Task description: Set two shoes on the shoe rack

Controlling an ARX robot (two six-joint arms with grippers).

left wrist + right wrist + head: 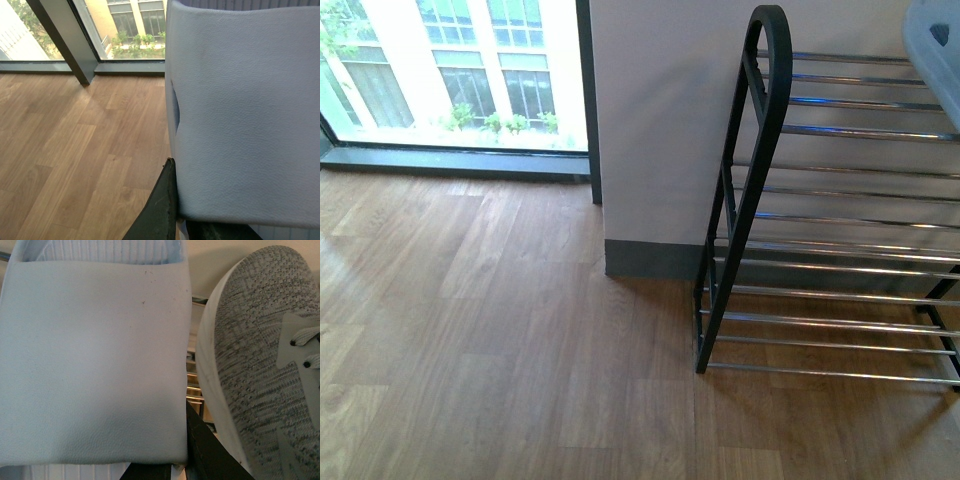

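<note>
- On the wooden floor [500, 330], against a pale wall [660, 110] beside a tall window [460, 70], the shoe rack [750, 190] stands with its black arched side frame nearest the front camera and thin silver rods [850, 130] running off toward the right edge of the view.
- At the top right corner of the front view, a pale blue-white form [932, 50] hangs over the rack's upper rods; too little of it shows to name it.
- In the left wrist view, a slide sandal [245, 110] fills most of the frame: a pale blue-white, finely grained strap, smooth apart from faint scuffs, with a darker blue slit at its side.
- The left gripper finger [160, 210], a dark blade, lies against the lower edge of that strap; the picture does not show whether the jaws are clamped on it.
- In the right wrist view, a second slide sandal [95, 360] shows its broad pale strap with ribbed footbed above and below.
- Just beside it sits a grey knit sneaker [260, 370] with a white sole rim and pale laces through dark eyelets; rack rods glint in the gap between the two.
- The right gripper finger [205, 450] shows dark under the sandal's edge; its grip cannot be told.
</note>
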